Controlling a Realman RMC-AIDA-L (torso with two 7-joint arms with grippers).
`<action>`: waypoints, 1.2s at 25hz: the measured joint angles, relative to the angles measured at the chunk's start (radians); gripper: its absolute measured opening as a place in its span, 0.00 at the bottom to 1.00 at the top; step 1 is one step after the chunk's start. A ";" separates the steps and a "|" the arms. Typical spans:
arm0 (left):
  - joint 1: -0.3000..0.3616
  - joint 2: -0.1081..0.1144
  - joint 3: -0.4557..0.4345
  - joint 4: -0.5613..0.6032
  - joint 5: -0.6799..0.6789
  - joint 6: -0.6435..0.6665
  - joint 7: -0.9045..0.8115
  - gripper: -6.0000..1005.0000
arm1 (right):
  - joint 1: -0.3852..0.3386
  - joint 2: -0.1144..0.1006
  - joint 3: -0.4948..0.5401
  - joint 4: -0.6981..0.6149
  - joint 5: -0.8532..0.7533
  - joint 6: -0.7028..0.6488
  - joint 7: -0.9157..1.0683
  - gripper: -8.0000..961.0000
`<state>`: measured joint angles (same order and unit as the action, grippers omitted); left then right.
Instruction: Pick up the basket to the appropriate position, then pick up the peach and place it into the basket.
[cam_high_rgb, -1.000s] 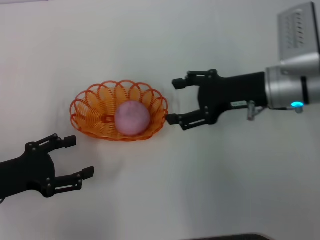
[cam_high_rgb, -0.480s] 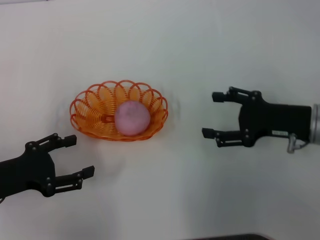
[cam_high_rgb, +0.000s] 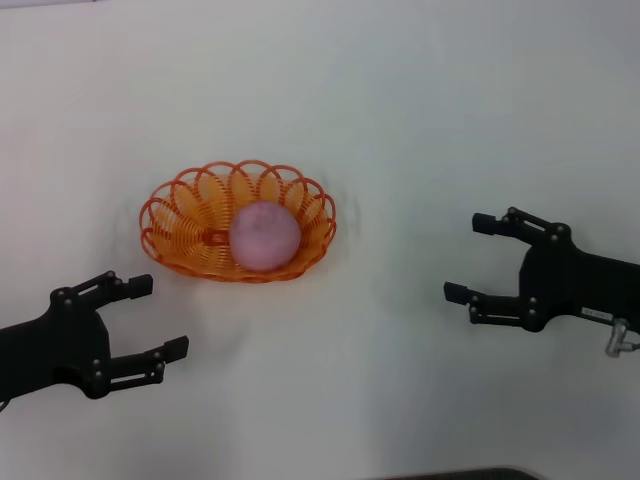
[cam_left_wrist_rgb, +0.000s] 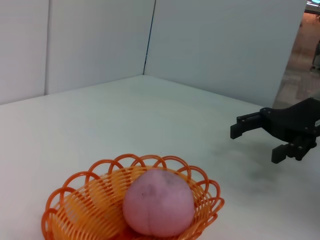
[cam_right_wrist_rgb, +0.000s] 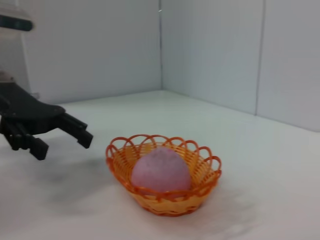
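Nearest the robot, at about 8 o'clock in the head view, the left gripper (cam_high_rgb: 152, 320) sits low over the desk (cam_high_rgb: 400, 120) with its fingers spread apart and nothing between them. At about 4 o'clock the right gripper (cam_high_rgb: 478, 262) is likewise spread wide and empty, pointing toward the middle of the desk.

Farther out, left of centre, stands the basket (cam_high_rgb: 185, 215), its long axis running roughly from 9 to 3 o'clock. The peach (cam_high_rgb: 265, 235) lies inside it, resting toward the 3 o'clock end of the bowl; both wrist views show the fruit with its upper part rising above the near scalloped rim.

From the left gripper the basket lies toward 1 o'clock and near; from the right gripper it lies toward 10 o'clock and well apart. The left arm is therefore the nearer of the two. Judging by how things lie, the fruit is already in place and both stated steps look complete, so no further grasp seems called for. Were the basket to be shifted again, its near long rim faces the left gripper most directly.
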<state>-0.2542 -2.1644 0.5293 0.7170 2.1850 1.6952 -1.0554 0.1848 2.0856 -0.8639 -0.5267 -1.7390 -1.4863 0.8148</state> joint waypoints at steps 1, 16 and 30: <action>0.001 0.000 0.000 0.000 0.000 0.000 0.000 0.88 | -0.005 0.000 0.013 0.006 0.000 -0.004 -0.010 0.98; 0.000 0.000 0.000 -0.003 -0.004 0.000 0.000 0.88 | -0.019 0.002 0.035 0.039 0.001 -0.005 -0.037 0.99; 0.004 0.000 -0.001 -0.001 -0.002 -0.003 0.000 0.88 | -0.021 0.002 0.050 0.048 0.005 -0.001 -0.039 0.98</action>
<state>-0.2501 -2.1644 0.5279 0.7160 2.1826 1.6920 -1.0551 0.1642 2.0877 -0.8135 -0.4783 -1.7340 -1.4878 0.7761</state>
